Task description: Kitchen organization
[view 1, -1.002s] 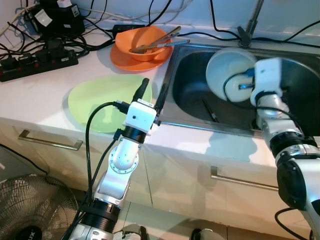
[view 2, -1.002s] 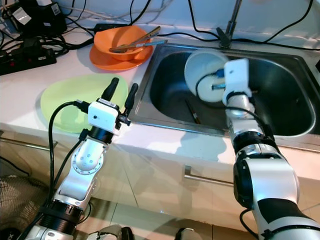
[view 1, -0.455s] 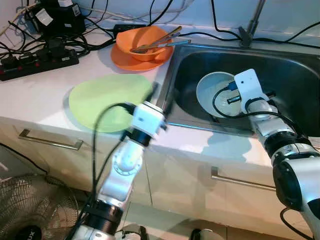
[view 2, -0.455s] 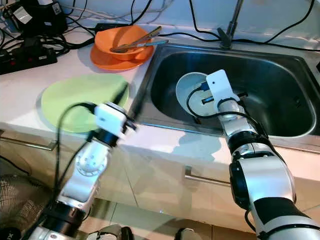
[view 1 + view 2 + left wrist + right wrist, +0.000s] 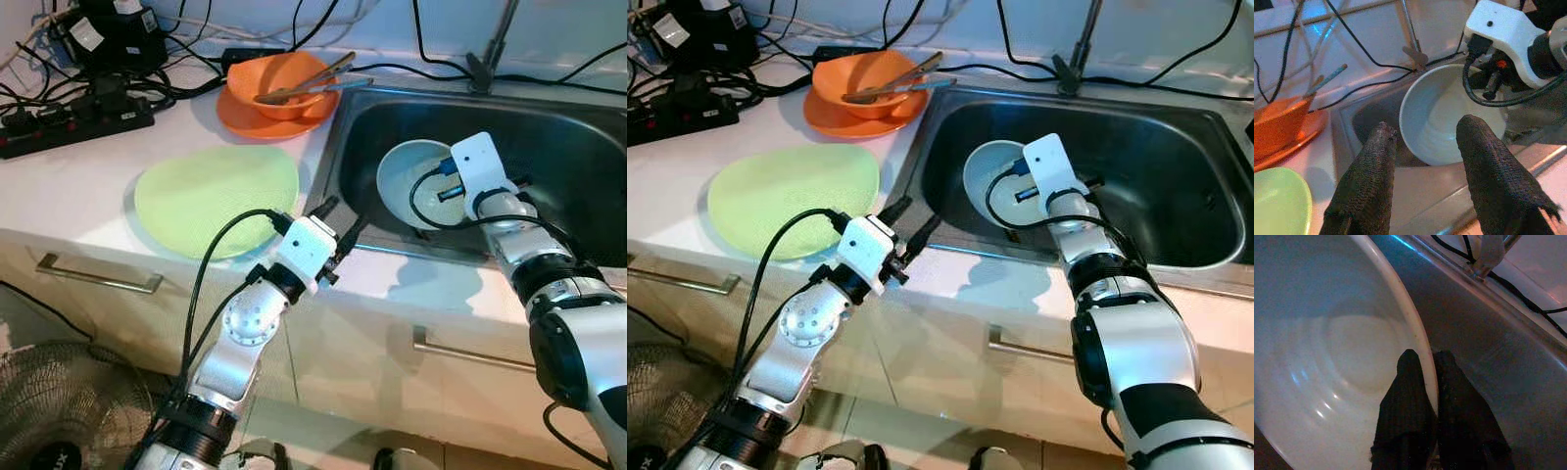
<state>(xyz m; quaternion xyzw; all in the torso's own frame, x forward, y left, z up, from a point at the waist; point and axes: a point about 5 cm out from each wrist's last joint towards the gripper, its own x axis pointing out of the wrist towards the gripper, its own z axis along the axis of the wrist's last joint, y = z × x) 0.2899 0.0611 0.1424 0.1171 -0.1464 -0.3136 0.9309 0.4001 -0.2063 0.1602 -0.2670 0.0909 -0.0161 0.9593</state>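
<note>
While our right gripper (image 5: 1425, 396) has its two black fingers (image 5: 1403, 401) pinched on the rim of the pale bowl (image 5: 411, 181), one inside and one outside, we're holding it tilted inside the sink (image 5: 578, 147), so we'd say keep that pinch firm and lift slowly so the rim doesn't slide out. Our left gripper (image 5: 338, 217) hovers at the counter edge (image 5: 78, 211) with fingers apart, ready to steady the bowl.
</note>
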